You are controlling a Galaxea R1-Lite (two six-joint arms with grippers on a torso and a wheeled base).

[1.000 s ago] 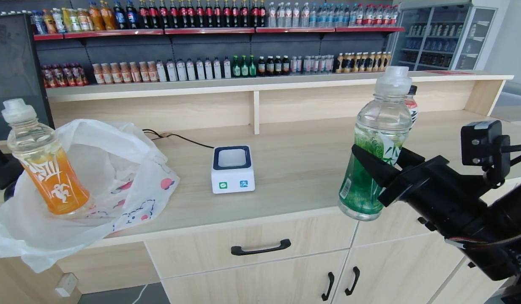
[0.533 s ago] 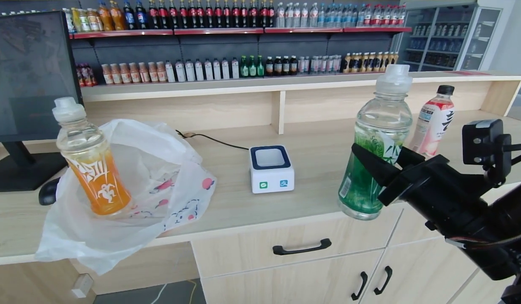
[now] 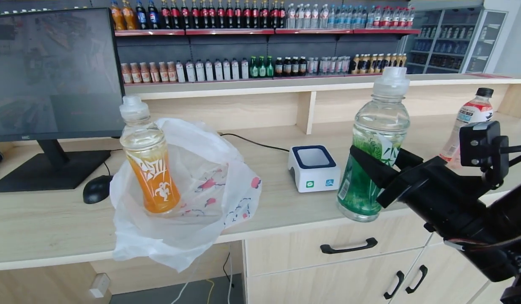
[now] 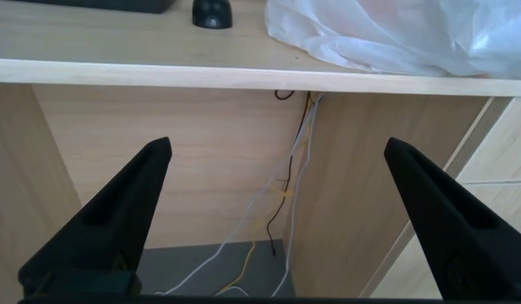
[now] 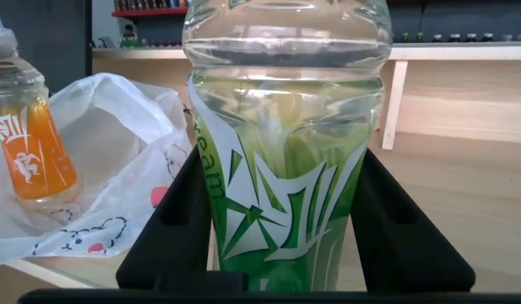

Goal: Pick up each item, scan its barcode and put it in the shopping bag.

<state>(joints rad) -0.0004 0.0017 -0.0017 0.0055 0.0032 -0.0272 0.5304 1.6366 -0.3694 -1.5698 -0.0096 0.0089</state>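
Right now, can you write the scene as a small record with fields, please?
right gripper: jaws shut on the green bottle, held upright
left gripper: jaws open, empty, below the counter top
bag: white plastic, open, on the counter
orange bottle: upright inside the bag
scanner: on the counter, right of the bag
pink bottle: upright on the counter, far right
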